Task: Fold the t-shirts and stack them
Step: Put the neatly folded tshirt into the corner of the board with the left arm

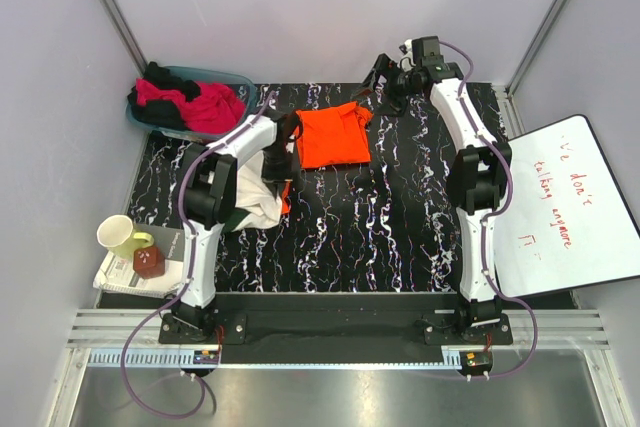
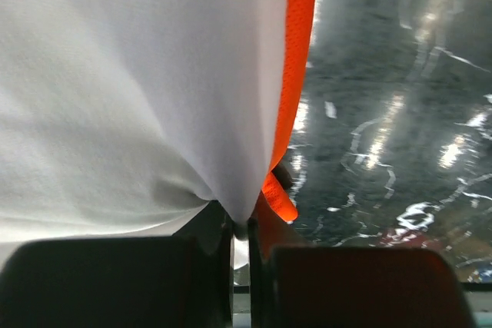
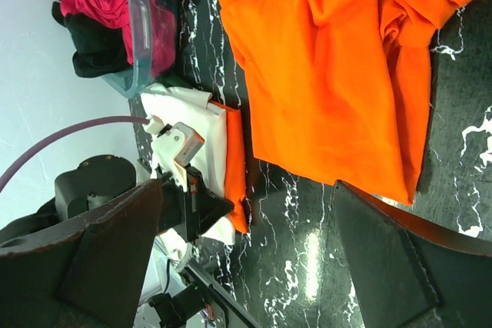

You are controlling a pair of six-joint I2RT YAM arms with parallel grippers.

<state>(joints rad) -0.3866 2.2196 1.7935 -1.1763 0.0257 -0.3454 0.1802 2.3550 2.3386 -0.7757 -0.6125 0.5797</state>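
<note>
Left hand [image 2: 240, 226] pinching white t-shirt [image 2: 115, 97], rumpled orange t-shirt [image 1: 335, 137] beside, orientation unclear

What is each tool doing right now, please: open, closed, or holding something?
Left tool: closed, pinching the white shirt.
Right tool: open, holding nothing.

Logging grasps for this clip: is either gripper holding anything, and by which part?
Left gripper pinches the white t-shirt at a bunched edge; right gripper is open, holding nothing.
</note>
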